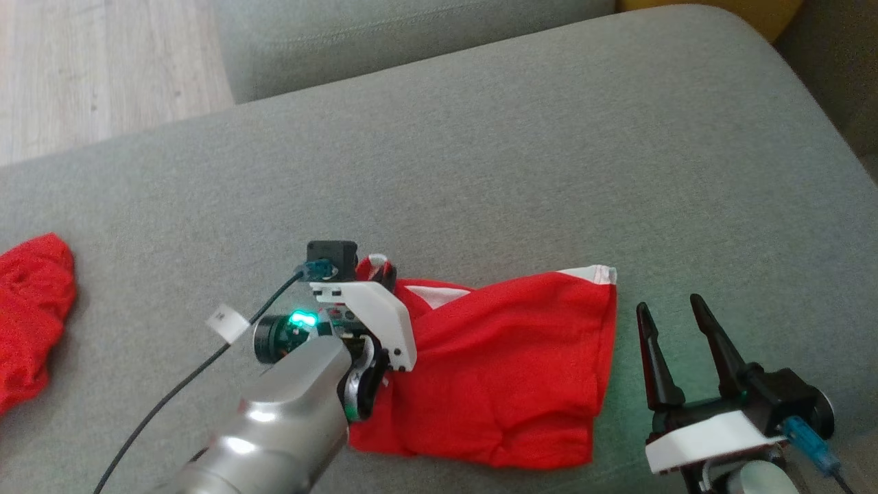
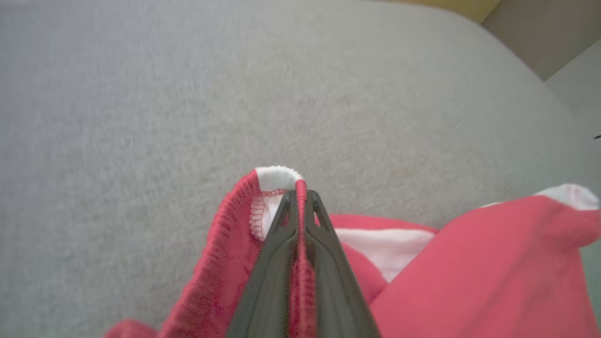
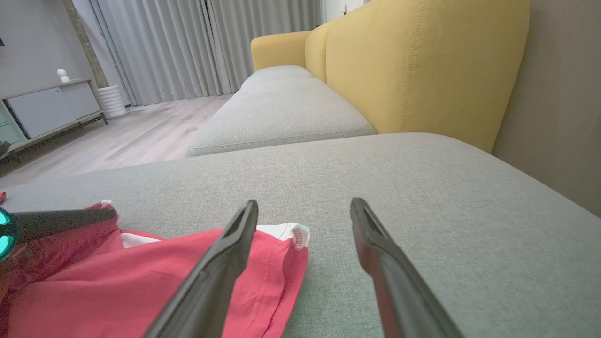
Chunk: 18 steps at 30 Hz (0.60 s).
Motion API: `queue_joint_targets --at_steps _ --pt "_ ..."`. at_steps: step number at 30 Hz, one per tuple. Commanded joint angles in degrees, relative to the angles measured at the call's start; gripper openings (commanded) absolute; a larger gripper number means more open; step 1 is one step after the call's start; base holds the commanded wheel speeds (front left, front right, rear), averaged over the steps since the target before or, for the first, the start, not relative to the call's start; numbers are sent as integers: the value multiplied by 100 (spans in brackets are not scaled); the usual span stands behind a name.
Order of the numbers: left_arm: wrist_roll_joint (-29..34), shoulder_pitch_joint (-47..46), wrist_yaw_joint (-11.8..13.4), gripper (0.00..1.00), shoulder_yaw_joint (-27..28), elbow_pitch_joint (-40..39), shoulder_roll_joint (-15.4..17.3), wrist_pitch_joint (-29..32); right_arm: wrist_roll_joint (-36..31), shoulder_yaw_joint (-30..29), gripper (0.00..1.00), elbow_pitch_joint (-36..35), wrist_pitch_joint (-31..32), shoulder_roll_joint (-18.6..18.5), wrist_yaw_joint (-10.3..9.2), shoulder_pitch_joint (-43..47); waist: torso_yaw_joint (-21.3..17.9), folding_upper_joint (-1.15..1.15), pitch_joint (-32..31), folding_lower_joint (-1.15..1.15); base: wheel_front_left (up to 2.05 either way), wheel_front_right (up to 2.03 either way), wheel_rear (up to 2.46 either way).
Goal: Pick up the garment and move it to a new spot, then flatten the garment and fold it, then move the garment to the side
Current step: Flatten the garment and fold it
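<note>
A red garment (image 1: 507, 370) with white trim lies crumpled on the grey sofa cushion (image 1: 480, 158). My left gripper (image 1: 381, 269) sits at the garment's left corner. In the left wrist view it is shut (image 2: 300, 195) on the garment's red hem (image 2: 225, 244), with the white-edged corner sticking up past the fingertips. My right gripper (image 1: 671, 307) stands open just to the right of the garment, off the cloth. Seen from the right wrist, its fingers (image 3: 235, 249) frame the garment's near white corner (image 3: 288, 232) and bare cushion.
Another red cloth (image 1: 31, 315) lies at the cushion's far left edge. Wooden floor (image 1: 103, 62) lies beyond the cushion's left side. A yellow sofa back (image 3: 422, 65) and a second grey seat (image 3: 277, 110) stand behind.
</note>
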Motion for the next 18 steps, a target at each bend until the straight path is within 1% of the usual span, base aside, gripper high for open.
queue_joint_targets --at_steps 1,5,7,9,14,16,18 --pt "32 -431 -112 0 121 -112 44 -273 -11 144 100 -163 -22 -38 37 -184 -79 0 -93 -1 0 0 0" --pt "-105 -848 -469 0 186 -255 44 -685 21 143 100 -147 -22 -38 37 -93 -191 0 -303 -1 0 0 0" --pt "-213 -1176 -650 0 268 -390 44 -831 31 146 100 -143 -22 -38 37 -39 -232 0 -418 -1 0 0 0" --pt "-287 -1559 -778 0 352 -518 44 -932 41 137 100 -156 -22 -38 37 -4 -250 0 -489 -1 0 0 0" --pt "-201 -2345 -1036 0 490 -700 78 -1167 79 71 100 -210 -22 -38 37 43 -189 0 -551 -1 0 0 0" --pt "-207 -2378 -1124 0 511 -817 166 -1186 104 40 100 -226 -22 -38 37 67 -148 0 -563 -1 0 0 0" --pt "-179 -2193 -1169 0 427 -984 299 -1164 140 8 100 -250 -22 -38 37 98 -88 0 -565 -1 0 0 0"
